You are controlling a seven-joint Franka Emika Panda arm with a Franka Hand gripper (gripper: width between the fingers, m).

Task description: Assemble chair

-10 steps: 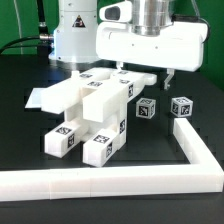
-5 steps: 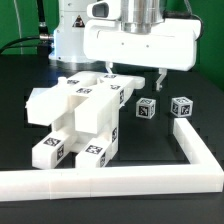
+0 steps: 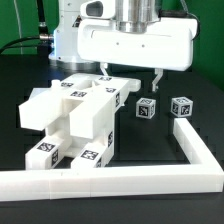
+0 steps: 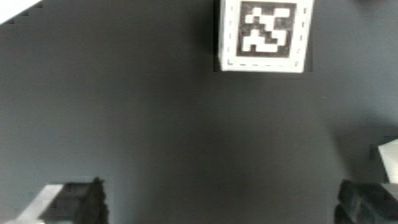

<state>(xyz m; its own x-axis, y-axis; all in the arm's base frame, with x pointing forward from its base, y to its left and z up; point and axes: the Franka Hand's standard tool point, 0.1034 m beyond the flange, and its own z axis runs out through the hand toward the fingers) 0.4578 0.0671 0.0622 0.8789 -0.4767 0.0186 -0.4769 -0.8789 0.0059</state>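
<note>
The chair (image 3: 85, 110) is a chunky white structure of joined blocks with square tags, lying on the black table left of centre in the exterior view. Two small tagged white cubes (image 3: 146, 108) (image 3: 181, 106) stand apart to its right. My gripper (image 3: 131, 74) hangs open above the table behind the cubes. Its left finger (image 3: 105, 69) is close to the chair's rear top edge; I cannot tell whether it touches. In the wrist view the gripper (image 4: 222, 205) has only dark table between its fingers, with a tagged white face (image 4: 263, 35) ahead of it.
A long white L-shaped border rail (image 3: 110, 182) runs along the table's front and up the exterior view's right side. The robot's white base (image 3: 70, 35) stands behind the chair. A white corner (image 4: 386, 155) shows at the wrist view's edge.
The open gripper has moved toward the exterior view's left. The chair structure has slid and turned toward the front left, its tagged leg ends now nearer the front rail. The cubes stayed put.
</note>
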